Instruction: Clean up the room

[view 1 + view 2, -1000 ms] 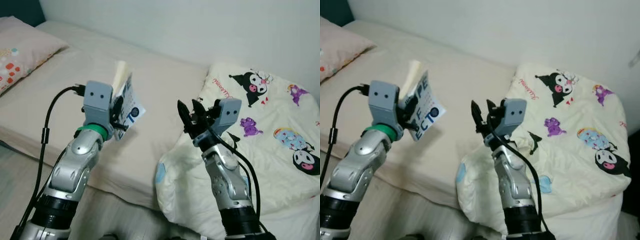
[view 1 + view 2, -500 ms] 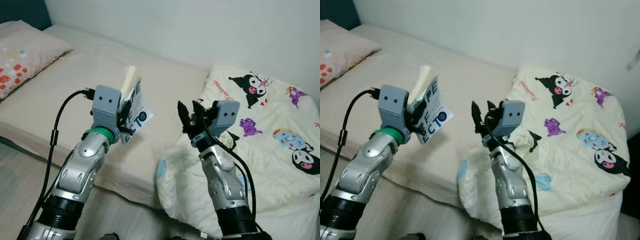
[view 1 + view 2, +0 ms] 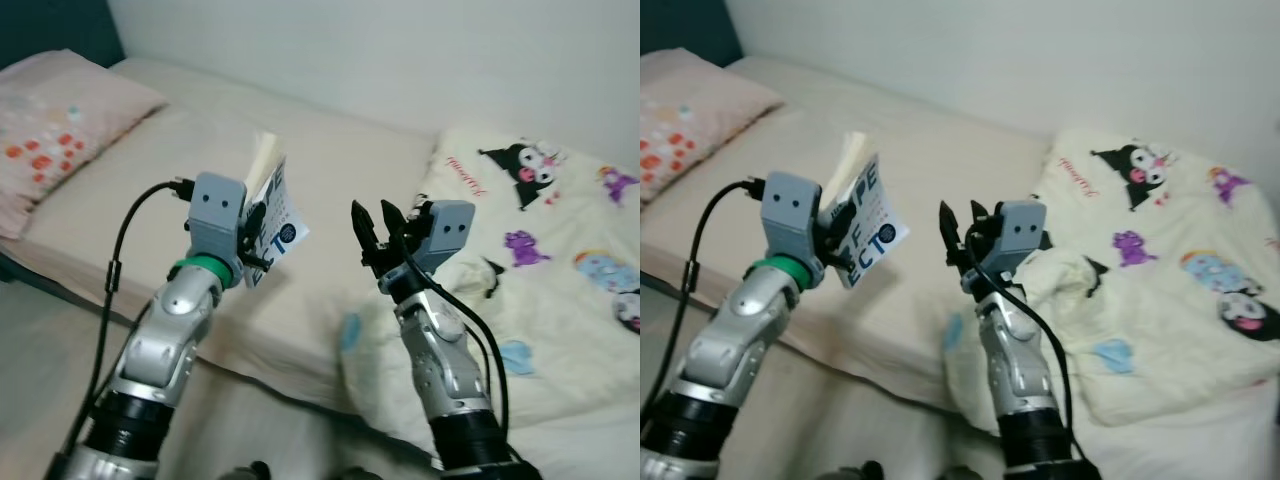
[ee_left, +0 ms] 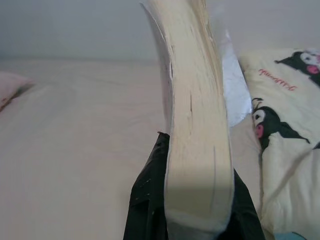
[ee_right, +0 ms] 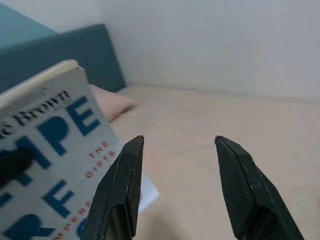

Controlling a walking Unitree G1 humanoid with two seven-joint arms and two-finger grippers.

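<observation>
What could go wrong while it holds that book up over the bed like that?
The left gripper pinches the book only near its lower edge, so the book could sag or slip out onto the bed. The open right gripper hovers close beside it and might bump the cover if either arm swings.

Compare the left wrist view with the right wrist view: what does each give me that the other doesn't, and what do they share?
Left wrist view alone: the book's cream page edges, end-on, clamped in the left claw, plus the cartoon-print quilt beyond.

Right wrist view alone: the book's white cover with blue and red lettering, the open right claw holding nothing, the teal headboard and a pink pillow.

Shared: the book, the beige bed sheet and the pale wall.
</observation>
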